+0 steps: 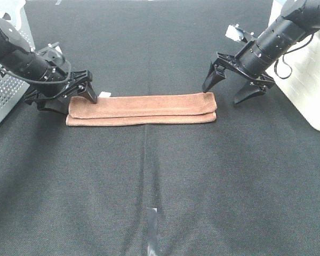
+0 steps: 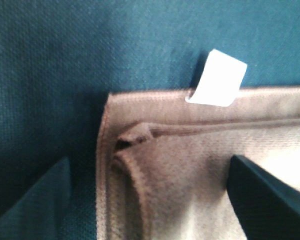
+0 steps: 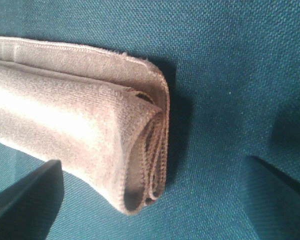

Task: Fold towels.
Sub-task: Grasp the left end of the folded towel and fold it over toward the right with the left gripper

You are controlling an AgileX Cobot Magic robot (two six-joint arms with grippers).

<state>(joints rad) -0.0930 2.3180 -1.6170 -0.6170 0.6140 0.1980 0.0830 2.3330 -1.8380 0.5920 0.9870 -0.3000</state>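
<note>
The black table (image 1: 160,186) spreads out under me. Near its middle lies the towel (image 1: 141,111), folded into a long narrow band running side to side, its layers stacked and the hems showing at both ends. My left claw (image 1: 70,101) hangs at the towel's left end, fingers spread wide, gripping nothing. My right claw (image 1: 222,94) hangs at the right end, just as wide and empty, with the folded end lying between its fingers. A small white tag (image 1: 104,95) sticks out from the towel's far edge, close beside my left claw.
</note>
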